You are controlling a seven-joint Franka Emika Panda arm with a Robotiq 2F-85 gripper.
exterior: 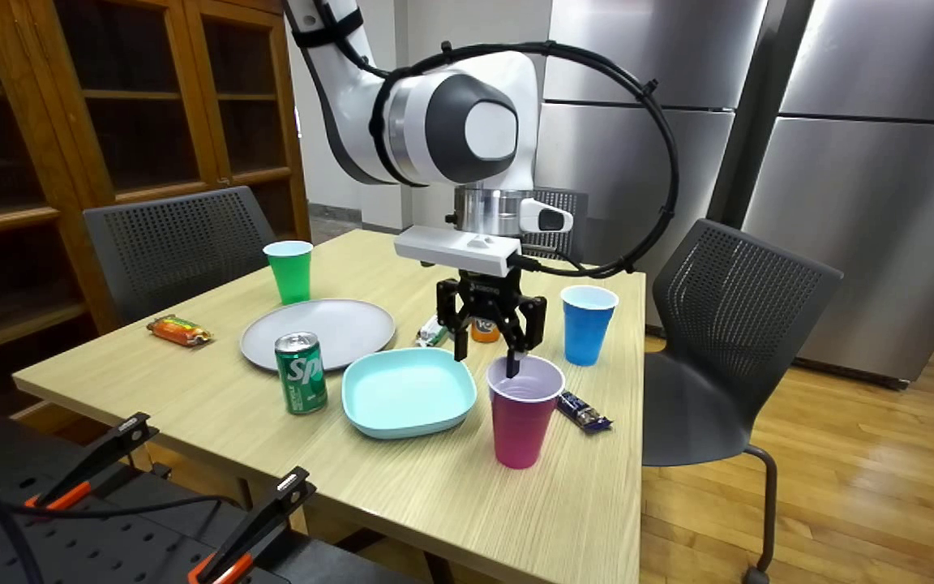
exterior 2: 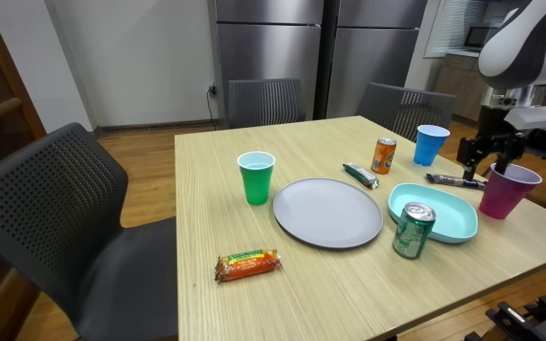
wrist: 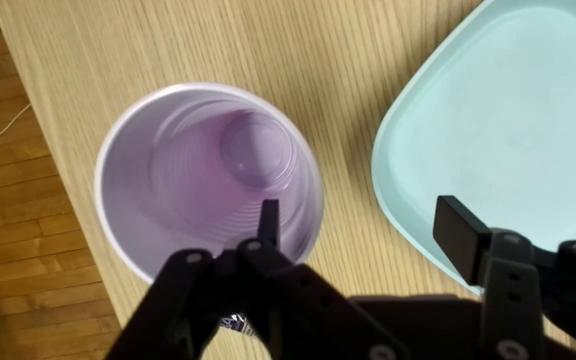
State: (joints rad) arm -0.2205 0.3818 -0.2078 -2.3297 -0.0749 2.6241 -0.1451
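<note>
My gripper [exterior: 486,357] is open and points down at the magenta cup [exterior: 520,430]. The cup stands upright on the table, and its pale inside looks empty in the wrist view [wrist: 183,160]. One finger reaches into or just over the cup's mouth. The other finger is outside, toward the turquoise dish [exterior: 409,393]. In the wrist view the gripper [wrist: 365,227] has the cup's rim between its fingers, with a gap. I cannot tell whether a finger touches the cup. A dark blue wrapped bar [exterior: 583,411] lies beside the cup, mostly hidden by the gripper in the wrist view.
A green can [exterior: 301,381] stands by the turquoise dish and a grey plate [exterior 2: 327,213]. A blue cup [exterior: 589,328], orange can [exterior 2: 383,156] and green wrapped bar [exterior 2: 360,175] are behind. A green cup [exterior 2: 256,182] and orange wrapped bar [exterior 2: 248,265] are farther off. Chairs [exterior: 743,324] surround the table.
</note>
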